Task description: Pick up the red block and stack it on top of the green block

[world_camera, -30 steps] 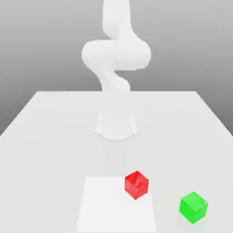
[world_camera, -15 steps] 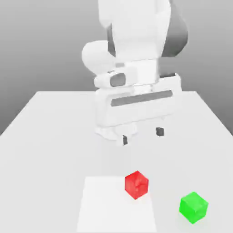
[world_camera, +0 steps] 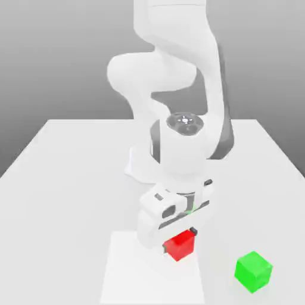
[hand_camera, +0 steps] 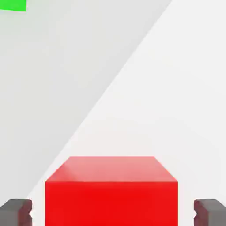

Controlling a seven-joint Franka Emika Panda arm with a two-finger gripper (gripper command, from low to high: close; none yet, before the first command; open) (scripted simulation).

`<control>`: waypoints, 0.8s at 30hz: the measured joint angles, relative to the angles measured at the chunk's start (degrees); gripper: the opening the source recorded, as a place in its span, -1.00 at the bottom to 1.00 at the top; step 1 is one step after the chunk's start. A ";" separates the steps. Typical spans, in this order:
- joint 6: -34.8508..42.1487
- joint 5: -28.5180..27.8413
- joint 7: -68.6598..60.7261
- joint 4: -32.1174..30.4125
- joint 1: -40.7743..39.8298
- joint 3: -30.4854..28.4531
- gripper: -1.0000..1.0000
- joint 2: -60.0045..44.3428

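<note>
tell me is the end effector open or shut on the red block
Open: in the hand view the end effector has its fingertips either side of the red block, with a gap at each.

Red block (world_camera: 180, 245): glossy bright red, plain faces, top lighter than front in hand view (hand_camera: 111, 194). Green block (world_camera: 254, 271): glossy bright green, unpatterned. Surface (world_camera: 65, 173): pale grey-white, brighter white rectangular patch (world_camera: 128, 274) under red block. Arm (world_camera: 173, 71): white with dark grey side panels. Tool (world_camera: 179, 238): white body, dark grey fingertips (hand_camera: 16, 212).
</note>
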State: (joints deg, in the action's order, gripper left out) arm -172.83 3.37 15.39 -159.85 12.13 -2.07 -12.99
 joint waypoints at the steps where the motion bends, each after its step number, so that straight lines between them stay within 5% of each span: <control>1: 0.03 -0.04 0.04 0.00 -0.01 0.01 -1.00 0.00; 12: 11.62 -3.57 2.96 -1.49 0.66 -1.51 -1.00 13.11; 15: 15.50 -4.04 8.07 3.24 -1.76 1.62 -1.00 12.18; 24: 21.32 -5.12 23.41 18.37 8.25 7.10 -1.00 2.95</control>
State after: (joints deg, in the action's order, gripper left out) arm -151.51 -1.75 38.80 -141.48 20.38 5.03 -10.03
